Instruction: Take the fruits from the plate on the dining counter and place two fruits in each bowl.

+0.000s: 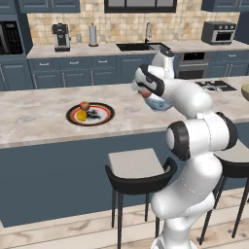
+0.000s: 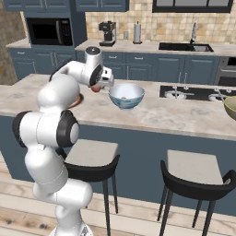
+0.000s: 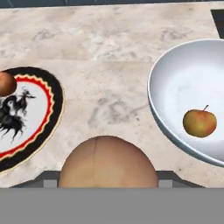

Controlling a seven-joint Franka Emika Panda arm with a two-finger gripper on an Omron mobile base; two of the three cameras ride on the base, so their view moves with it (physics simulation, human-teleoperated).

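My gripper (image 1: 144, 92) hovers over the dining counter (image 1: 39, 121), between the plate and the light blue bowl, shut on a round tan-brown fruit (image 3: 108, 159) that hides the fingertips in the hand view. The plate (image 1: 103, 113), dark-rimmed with a red ring, lies to the left and carries a reddish-brown fruit (image 1: 84, 105) and a yellow one (image 1: 81, 115). The light blue and white bowl (image 2: 126, 95) stands just right of the gripper (image 2: 96, 87) and holds one apple-like fruit (image 3: 199, 123). An olive bowl (image 2: 230, 107) sits far right on the counter.
Two dark stools with grey seats (image 1: 133, 163) stand in front of the counter beside my base. A cooktop (image 2: 193, 92) is set into the counter behind the bowls. The back counter has a sink (image 1: 138, 46), a coffee machine (image 1: 61, 37) and a toaster oven (image 1: 219, 32).
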